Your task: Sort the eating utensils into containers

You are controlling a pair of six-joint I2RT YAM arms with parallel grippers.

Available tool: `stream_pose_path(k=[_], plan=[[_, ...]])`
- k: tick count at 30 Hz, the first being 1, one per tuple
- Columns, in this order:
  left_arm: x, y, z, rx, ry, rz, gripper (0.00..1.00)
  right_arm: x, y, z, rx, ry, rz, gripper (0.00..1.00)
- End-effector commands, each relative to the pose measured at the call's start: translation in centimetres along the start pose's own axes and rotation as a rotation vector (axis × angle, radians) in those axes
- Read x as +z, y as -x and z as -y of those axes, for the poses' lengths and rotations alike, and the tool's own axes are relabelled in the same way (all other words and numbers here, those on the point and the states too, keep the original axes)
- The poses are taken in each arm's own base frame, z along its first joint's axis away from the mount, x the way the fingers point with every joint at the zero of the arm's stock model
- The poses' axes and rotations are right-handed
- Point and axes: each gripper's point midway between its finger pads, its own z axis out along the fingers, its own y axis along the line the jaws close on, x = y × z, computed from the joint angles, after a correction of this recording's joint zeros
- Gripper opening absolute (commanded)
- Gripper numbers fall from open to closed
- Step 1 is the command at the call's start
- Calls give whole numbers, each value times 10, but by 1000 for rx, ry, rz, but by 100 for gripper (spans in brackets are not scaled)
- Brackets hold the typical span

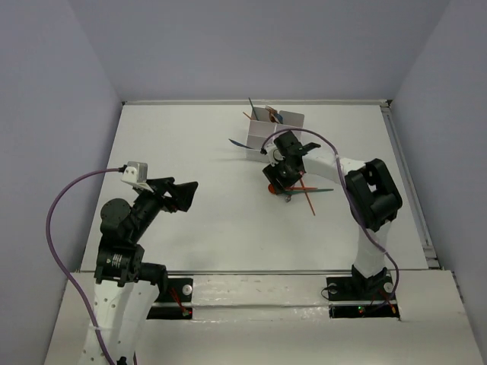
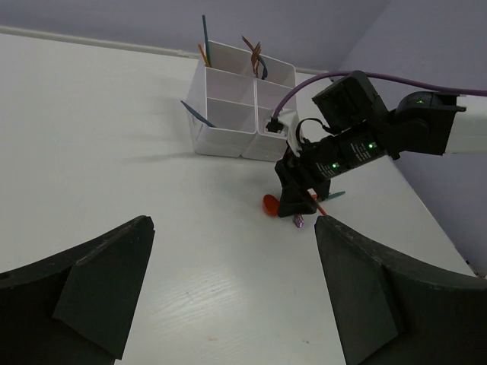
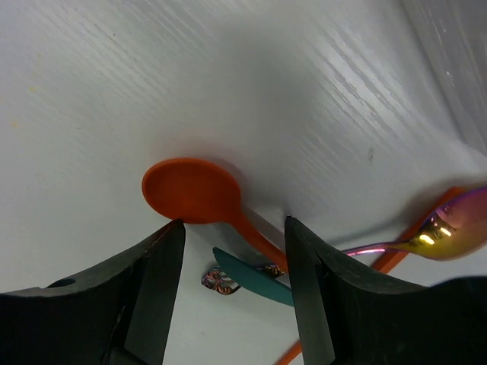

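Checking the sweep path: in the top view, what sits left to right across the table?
left gripper → teal utensil poking out of the containers' left side → containers → right arm's elbow. Omitted: right gripper, loose utensils, overlapping the containers.

We are looking at a white bench (image 1: 190, 160) with a faint wood grain. Plain lavender-grey walls are closing it in on three sides: a back wall (image 1: 259, 46), a left wall (image 1: 46, 114) and a right wall (image 1: 449, 114). A pale metal rail (image 1: 411, 190) is running along the bench's right edge. Soft, even light is falling from above, casting only faint shadows. At the near edge, a glossy white board (image 1: 259, 293) is catching that light.
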Motion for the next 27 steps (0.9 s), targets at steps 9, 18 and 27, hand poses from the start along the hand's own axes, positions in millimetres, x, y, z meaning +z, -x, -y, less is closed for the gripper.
stream_pose_path(k=[9, 18, 27], plan=[[2, 8, 2, 15, -17, 33, 99, 14, 39, -7, -57, 2, 36, 57], [2, 7, 1, 14, -13, 32, 99, 17, 66, -28, -56, -4, 129, 54], [3, 6, 1, 13, -15, 28, 99, -1, 64, -24, -81, -35, 137, 60]])
